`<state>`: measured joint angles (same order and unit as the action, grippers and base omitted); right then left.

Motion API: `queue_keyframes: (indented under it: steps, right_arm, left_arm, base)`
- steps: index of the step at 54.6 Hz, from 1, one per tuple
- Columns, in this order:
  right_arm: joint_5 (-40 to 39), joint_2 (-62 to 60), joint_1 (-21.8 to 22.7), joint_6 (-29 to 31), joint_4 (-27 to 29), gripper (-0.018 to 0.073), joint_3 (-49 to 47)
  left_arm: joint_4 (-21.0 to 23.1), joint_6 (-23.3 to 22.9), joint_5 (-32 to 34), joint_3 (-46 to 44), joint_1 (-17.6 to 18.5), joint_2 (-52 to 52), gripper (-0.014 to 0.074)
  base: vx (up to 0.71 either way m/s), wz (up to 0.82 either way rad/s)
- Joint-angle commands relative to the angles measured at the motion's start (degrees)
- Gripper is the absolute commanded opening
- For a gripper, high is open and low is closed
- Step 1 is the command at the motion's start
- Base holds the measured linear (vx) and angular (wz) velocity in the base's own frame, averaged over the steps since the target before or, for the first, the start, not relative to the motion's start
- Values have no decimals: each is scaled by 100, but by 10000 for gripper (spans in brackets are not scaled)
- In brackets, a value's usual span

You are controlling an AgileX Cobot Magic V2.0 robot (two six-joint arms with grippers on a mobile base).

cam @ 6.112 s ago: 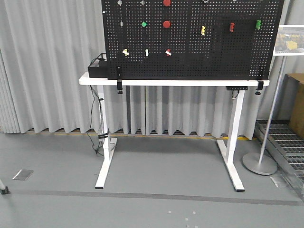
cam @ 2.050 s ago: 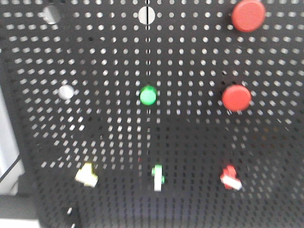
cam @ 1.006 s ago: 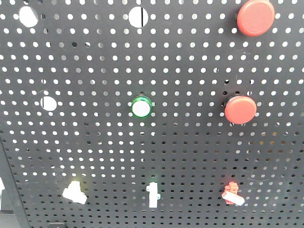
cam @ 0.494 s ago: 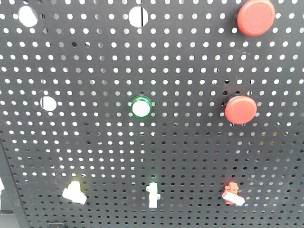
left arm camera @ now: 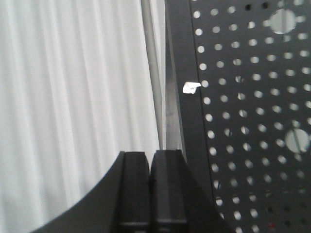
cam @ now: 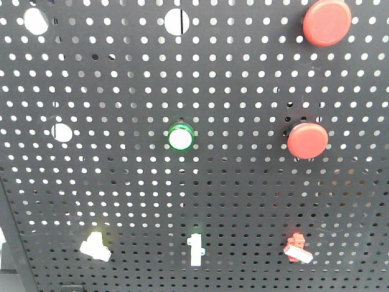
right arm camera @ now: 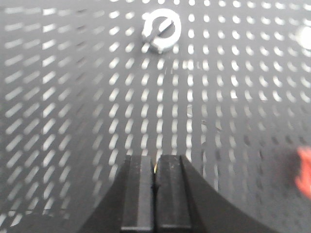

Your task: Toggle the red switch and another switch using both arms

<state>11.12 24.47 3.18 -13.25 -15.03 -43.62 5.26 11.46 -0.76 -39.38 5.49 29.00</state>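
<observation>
Red switch low right on the pegboard, pale-yellow switch low left near its edge; left gripper, fingers pressed together on nothing, faces that edge beside the curtain; right gripper, likewise closed, faces the board.

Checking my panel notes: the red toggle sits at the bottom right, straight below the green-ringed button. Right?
No. The red toggle is at the bottom right, but below the lower red push button; the green-ringed button is above the white toggle, as the front-facing view shows.
</observation>
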Motion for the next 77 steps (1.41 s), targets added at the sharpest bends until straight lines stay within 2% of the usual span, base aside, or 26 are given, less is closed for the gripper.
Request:
queue_keyframes:
  steps: [1, 6, 10, 15, 20, 24, 28, 36, 40, 45, 49, 56, 66, 77]
  right_arm:
    - [-295, 395, 34, 18, 200, -6, -347]
    - [-352, 524, 34, 18, 649, -6, -329]
    - [-395, 560, 34, 60, 973, -6, -329]
    - [-440, 560, 34, 223, 1109, -6, -326]
    - [-468, 577, -11, 526, 1318, -6, -326]
    - [-381, 616, -211, 821, 1567, -6, -322]
    - [-257, 709, -568, 1179, 1942, -6, -322]
    - [-107, 1094, -1679, 2225, 3019, -6, -322]
    - [-116, 1414, -2391, 2866, 3468, -6, -322]
    - [-209, 1777, -3045, 3427, 3787, -6, -322]
    - [-364, 2051, -3523, 3690, 3865, -6, -322]
    - [-606, 2268, -3856, 3728, 3865, -6, -322]
    - [-619, 2359, -3844, 3728, 3848, -6, -322]
    - [-625, 2359, -3844, 3768, 3841, -6, -322]
  left_arm:
    - [26, -7, 312, -561, -9, 541, 3]
    - [201, -12, 463, -649, -9, 713, 3]
    - [538, -12, 404, -658, -9, 720, 3]
    - [1140, 31, -129, -662, 72, 713, 3]
    - [1397, 337, -713, -662, 338, 781, 3]
    - [1808, 901, -1010, -662, 670, 883, 3]
    - [2451, 1612, -1051, -662, 1065, 1012, 3]
    - [4107, 3431, -1130, -662, 1961, 1392, 3]
    - [4705, 4211, -1247, -662, 2302, 1643, 3]
    - [5178, 4710, -1234, -662, 2556, 1910, 3]
    - [5292, 4855, -1115, -662, 2621, 2058, 3]
    - [5238, 4856, -802, -618, 2617, 2159, 3]
    - [4951, 4803, -488, -573, 2609, 2183, 3]
    - [4935, 4794, -201, -473, 2569, 2186, 3]
  base:
    - [0, 0]
    - [0, 0]
    - [0, 0]
    - [0, 0]
    - [0, 0]
    - [0, 0]
    - [0, 0]
    - [0, 0]
    - [0, 0]
    - [0, 0]
    - [0, 0]
    - [0, 0]
    - [0, 0]
    - [0, 0]
